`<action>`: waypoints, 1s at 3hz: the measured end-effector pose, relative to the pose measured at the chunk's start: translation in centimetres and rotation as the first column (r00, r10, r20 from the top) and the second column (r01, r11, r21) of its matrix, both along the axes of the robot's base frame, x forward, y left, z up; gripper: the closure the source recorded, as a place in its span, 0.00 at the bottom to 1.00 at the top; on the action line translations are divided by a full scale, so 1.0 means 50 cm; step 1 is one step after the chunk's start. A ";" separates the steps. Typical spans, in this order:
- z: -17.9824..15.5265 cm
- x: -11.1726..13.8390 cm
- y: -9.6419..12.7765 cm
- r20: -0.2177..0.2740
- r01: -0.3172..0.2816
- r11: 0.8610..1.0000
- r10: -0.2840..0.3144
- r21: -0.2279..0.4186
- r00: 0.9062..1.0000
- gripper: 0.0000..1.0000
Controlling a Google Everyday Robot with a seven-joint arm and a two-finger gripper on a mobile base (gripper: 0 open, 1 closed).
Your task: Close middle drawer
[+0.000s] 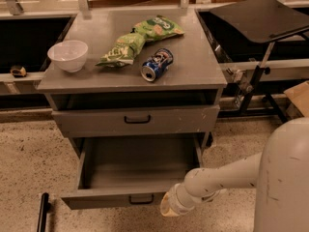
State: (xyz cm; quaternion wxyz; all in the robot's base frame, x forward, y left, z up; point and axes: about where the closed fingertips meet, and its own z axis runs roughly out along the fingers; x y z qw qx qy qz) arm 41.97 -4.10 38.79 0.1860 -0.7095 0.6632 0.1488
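Observation:
The middle drawer [135, 166] is pulled far out at the bottom of the grey cabinet, and its plain grey box is empty. Its low front panel [96, 198] carries a small black centre handle [141, 200]. My gripper [166, 210] is at the end of the white arm, low down against the right part of that front panel, just right of the handle. The arm reaches in from the lower right. The gripper's tip is visible to the left of the wrist.
Above the open drawer is a shut, taller-fronted drawer [136, 120] with white scuffs. The cabinet top holds a white bowl [68, 55], two green chip bags [137, 38] and a blue can [156, 64] lying on its side. A black stand [260, 18] is at the right, and a black bar [42, 211] lies on the floor at the left.

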 end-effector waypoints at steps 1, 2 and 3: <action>-0.001 0.028 -0.012 0.104 -0.040 0.999 0.037 0.027 0.994 0.86; -0.001 0.026 -0.026 0.123 -0.051 0.998 0.048 0.025 0.991 0.63; -0.001 0.026 -0.025 0.122 -0.051 0.998 0.048 0.025 0.991 0.40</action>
